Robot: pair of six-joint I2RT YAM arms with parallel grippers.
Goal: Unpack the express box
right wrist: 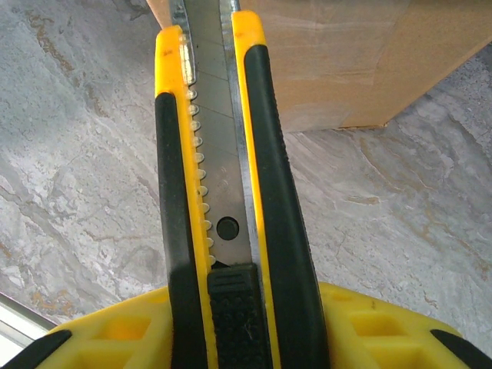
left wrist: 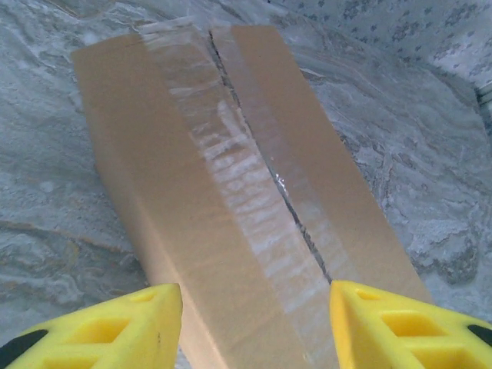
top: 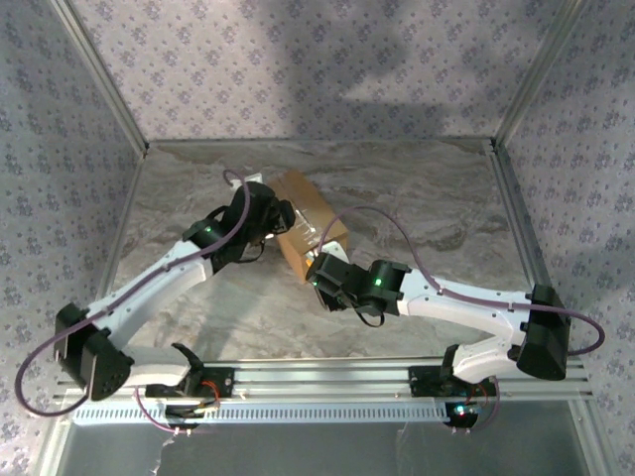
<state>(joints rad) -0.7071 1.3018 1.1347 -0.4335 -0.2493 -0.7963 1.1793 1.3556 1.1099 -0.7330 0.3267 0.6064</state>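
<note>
Express box (left wrist: 192, 177) near end cut off, knife (right wrist: 231, 192) tip cropped

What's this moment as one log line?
express box: closed, taped | left end effector: open above box | right end effector: holding utility knife, blade toward box

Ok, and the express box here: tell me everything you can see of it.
The express box is a small, long brown cardboard carton lying flat on the marbled table, flaps closed. Shiny, wrinkled clear tape runs along the top seam, with a dark slit beside it. The left gripper has its jaws apart over one end; contact is unclear. The right gripper holds a yellow-and-black utility knife, blade toward the box's side; touch cannot be told.
</note>
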